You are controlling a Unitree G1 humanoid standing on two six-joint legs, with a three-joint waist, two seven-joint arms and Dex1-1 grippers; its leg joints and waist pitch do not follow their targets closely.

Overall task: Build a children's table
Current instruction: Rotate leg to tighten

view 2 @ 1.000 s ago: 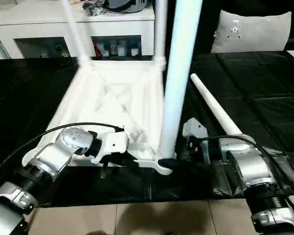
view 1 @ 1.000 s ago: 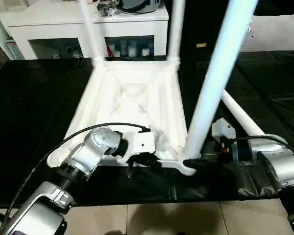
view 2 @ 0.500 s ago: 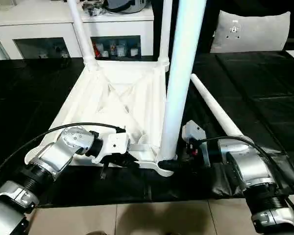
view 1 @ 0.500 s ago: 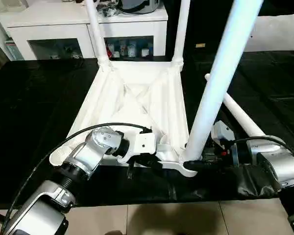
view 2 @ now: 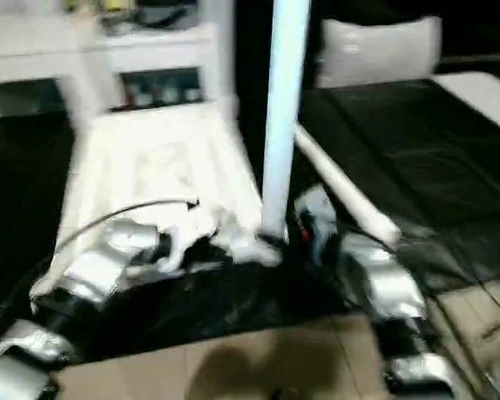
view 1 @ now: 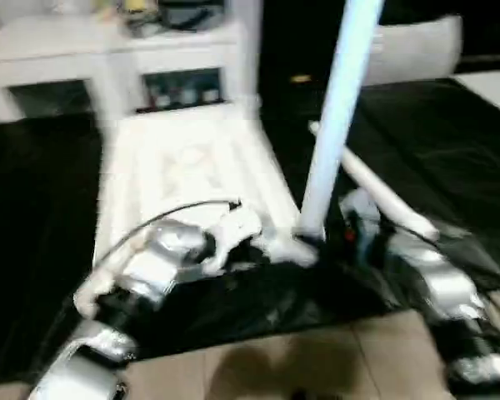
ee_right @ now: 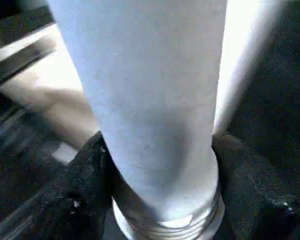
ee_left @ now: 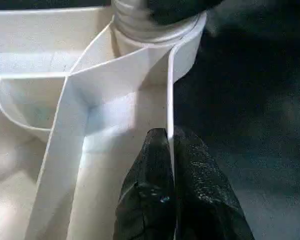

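The children's table lies upside down on black cloth, its ribbed white top facing up. A white leg stands upright in the near right corner socket. My right gripper is shut on the base of this leg, one black finger on each side of the tube. My left gripper is shut on the top's thin rim wall just beside that socket. A loose leg lies on the cloth to the right, behind my right forearm.
A white cabinet with dark glass doors stands behind the table top. A pale cushion sits at the back right. The black cloth ends near me at a tiled floor.
The whole head view has shifted and blurred, so the camera moved. My right gripper's fingers have closed in on the upright leg's base. The left grip on the rim is unchanged.
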